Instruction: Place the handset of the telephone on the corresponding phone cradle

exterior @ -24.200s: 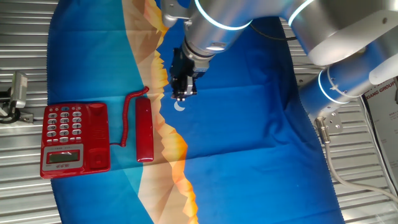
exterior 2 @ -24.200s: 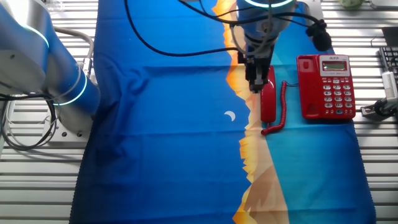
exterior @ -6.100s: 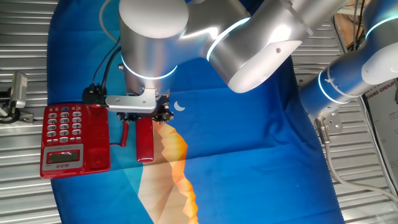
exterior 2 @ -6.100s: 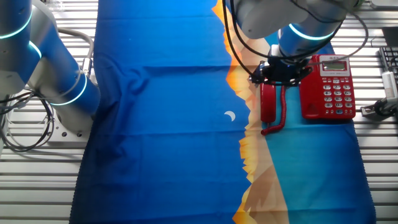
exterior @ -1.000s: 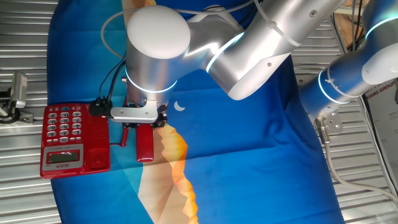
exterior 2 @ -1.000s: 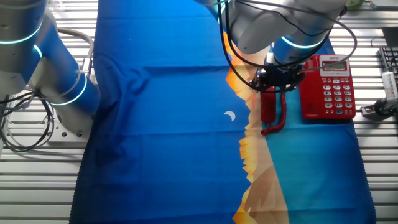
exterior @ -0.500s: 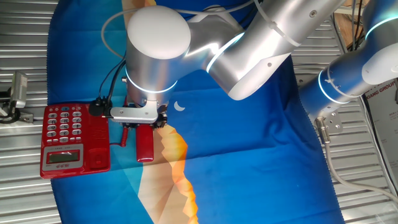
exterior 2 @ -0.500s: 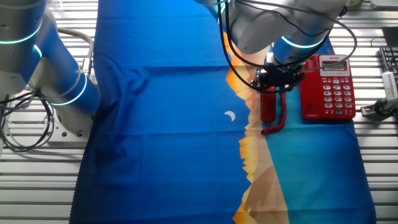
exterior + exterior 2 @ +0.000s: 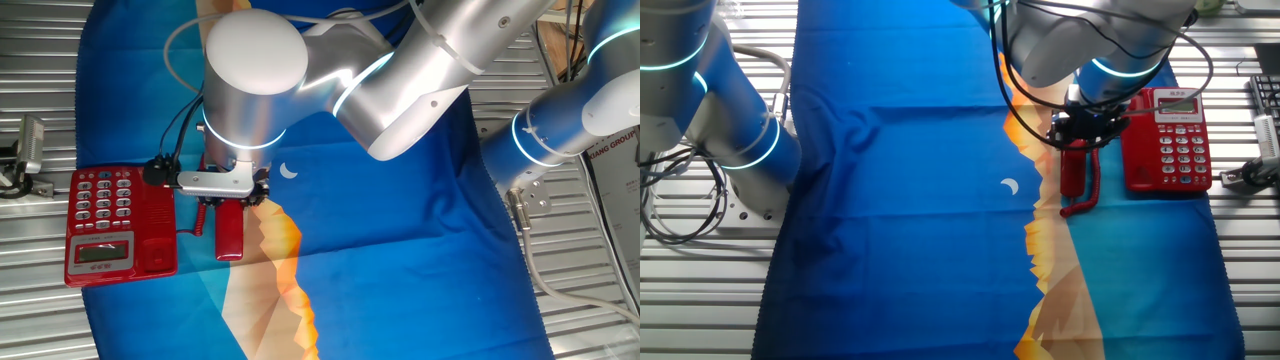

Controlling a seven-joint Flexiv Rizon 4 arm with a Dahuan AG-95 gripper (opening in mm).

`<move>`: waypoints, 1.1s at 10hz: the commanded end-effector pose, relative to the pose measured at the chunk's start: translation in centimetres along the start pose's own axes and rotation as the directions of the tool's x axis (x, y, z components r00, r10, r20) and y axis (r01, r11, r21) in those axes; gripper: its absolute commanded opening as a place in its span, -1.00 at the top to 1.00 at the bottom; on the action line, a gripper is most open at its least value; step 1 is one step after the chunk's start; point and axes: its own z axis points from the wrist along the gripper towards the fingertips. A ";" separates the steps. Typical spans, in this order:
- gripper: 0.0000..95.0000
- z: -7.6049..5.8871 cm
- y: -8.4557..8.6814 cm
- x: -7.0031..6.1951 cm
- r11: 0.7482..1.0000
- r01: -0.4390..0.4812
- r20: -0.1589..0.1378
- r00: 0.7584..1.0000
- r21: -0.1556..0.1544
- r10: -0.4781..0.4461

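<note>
One fixed view: my gripper [image 9: 228, 193] sits over handset [image 9: 230, 232] top end, apparently pinching it. Handset lies on cloth [image 9: 400, 250] beside telephone [image 9: 120, 222], off phone cradle [image 9: 157, 220]. Judged light, rigid, glossy, slippery; cord [image 9: 204, 215] may tug.

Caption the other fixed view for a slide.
Tool at the red handset beside the telephone.

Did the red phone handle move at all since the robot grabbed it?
Yes, slightly. The handset now has its lower end a bit nearer the telephone, so it looks tilted in the gripper.
</note>
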 end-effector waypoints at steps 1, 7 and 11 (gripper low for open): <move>1.00 0.0 0.0 0.0 1.000 -0.010 -0.001 1.000 0.000 0.010; 1.00 0.0 0.0 0.0 1.000 -0.010 -0.001 1.000 0.000 0.010; 1.00 0.0 0.0 0.0 1.000 -0.010 -0.001 1.000 0.000 0.010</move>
